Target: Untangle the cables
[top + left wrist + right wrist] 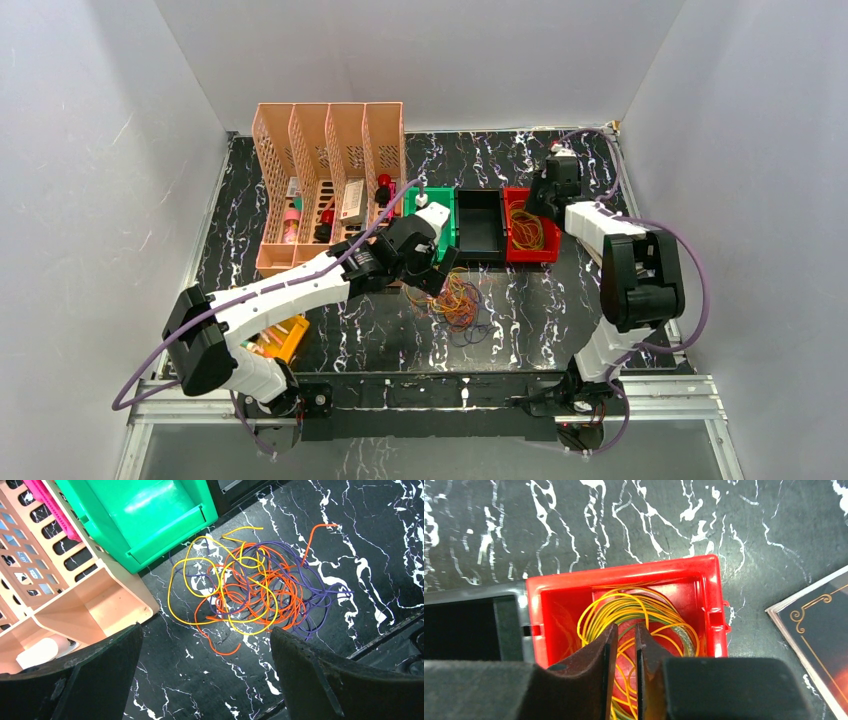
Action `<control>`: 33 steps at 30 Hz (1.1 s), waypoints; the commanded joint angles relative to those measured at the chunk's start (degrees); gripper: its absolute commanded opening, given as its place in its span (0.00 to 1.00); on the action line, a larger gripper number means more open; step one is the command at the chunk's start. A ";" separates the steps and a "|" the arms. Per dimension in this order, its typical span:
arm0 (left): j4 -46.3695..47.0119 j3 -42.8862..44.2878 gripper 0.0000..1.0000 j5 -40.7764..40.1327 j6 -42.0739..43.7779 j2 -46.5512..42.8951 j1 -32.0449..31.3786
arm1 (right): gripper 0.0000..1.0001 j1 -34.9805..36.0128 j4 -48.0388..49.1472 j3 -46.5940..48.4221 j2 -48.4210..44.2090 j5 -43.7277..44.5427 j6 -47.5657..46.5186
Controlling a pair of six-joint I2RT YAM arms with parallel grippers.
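A tangle of thin orange, yellow and purple-blue cables (458, 302) lies on the black marble table in front of the bins. In the left wrist view the tangle (250, 592) lies just beyond my fingers. My left gripper (437, 272) (207, 632) is wide open and empty, hovering above the tangle's near edge. A red bin (545, 245) (709, 580) holds a coil of yellow cables (525, 228) (624, 610). My right gripper (541, 203) (626, 627) hangs over this coil. Its jaws stand a narrow gap apart with nothing gripped between them.
A black bin (480, 225) and a green bin (432, 212) (150, 515) stand left of the red one. A peach file organizer (325, 170) (75, 600) stands at the back left. A yellow object (283, 338) lies by the left arm's base. A dark card (819, 630) lies right of the red bin.
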 commanded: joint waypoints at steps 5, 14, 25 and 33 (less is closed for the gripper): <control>-0.38 0.71 0.98 -5.38 -4.29 -0.90 0.41 | 0.34 -0.44 -1.02 3.19 -11.20 -0.57 0.26; 3.11 0.13 0.98 -3.30 -3.97 -2.20 0.41 | 0.52 -0.45 -7.10 1.23 -20.94 -1.56 3.49; 8.68 -8.36 0.98 -3.75 -5.77 -7.72 0.39 | 0.60 -0.43 -18.56 -8.55 -35.32 -1.33 8.75; 10.92 -12.09 0.98 -2.30 -11.27 -7.65 0.41 | 0.66 -0.41 -25.61 -15.52 -43.80 -9.66 7.07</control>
